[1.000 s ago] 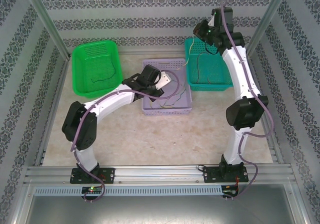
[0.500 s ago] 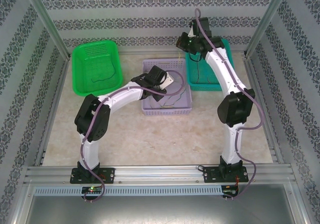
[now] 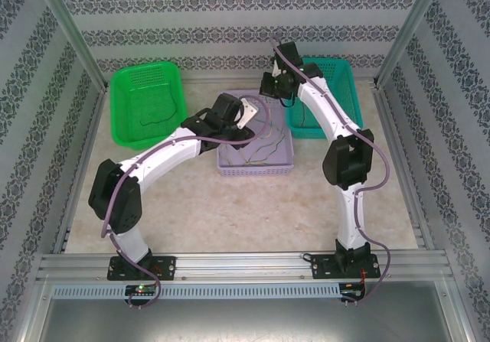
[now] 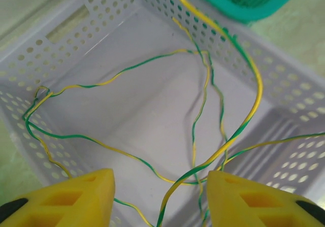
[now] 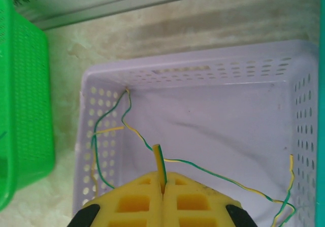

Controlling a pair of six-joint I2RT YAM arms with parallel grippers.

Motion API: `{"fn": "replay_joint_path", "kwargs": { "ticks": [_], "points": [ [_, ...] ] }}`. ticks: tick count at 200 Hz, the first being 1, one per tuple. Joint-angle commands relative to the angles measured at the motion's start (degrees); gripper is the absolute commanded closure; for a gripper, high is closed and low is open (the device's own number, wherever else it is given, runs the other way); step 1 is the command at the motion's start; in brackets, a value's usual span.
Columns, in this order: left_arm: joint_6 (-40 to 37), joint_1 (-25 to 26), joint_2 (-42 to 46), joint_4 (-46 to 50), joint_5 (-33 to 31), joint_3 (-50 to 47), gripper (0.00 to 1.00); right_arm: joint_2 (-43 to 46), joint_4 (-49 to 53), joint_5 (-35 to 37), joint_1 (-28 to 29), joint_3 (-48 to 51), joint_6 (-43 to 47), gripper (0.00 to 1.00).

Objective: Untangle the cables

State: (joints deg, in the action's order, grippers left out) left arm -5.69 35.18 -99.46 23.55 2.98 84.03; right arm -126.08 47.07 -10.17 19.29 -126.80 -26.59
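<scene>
Your right tool (image 5: 162,185) is pinching one end of the cables (image 4: 117,75), which are lying tangled in the lilac basket (image 5: 203,69). Left tool (image 4: 160,191) is hovering spread over them, likely lining up a counter-grab.

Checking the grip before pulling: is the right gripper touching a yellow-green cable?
Touching. The right wrist view shows the right gripper shut on a yellow-green cable, its end poking out between the closed jaws.
</scene>
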Motion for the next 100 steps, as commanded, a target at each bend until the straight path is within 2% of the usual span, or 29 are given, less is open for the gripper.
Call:
{"fn": "replay_joint_path", "kwargs": {
  "ticks": [1, 50, 100],
  "points": [
    [8.36, -0.07, 2.08, -1.1, 1.59, 2.29, 0.48, -2.11, 2.68, 2.94, 1.03, 1.45, 4.63, 1.0],
    [23.33, -0.81, 6.15, -3.44, 2.23, -1.2, 0.51, -7.93, 6.09, 4.12, 1.87, -0.79, 9.56, 1.0],
    [27.91, -0.81, 10.02, -4.61, 1.47, -5.62, 0.54, -14.1, 11.01, 6.77, 2.94, -5.72, 12.1, 1.0]
  ]
}}
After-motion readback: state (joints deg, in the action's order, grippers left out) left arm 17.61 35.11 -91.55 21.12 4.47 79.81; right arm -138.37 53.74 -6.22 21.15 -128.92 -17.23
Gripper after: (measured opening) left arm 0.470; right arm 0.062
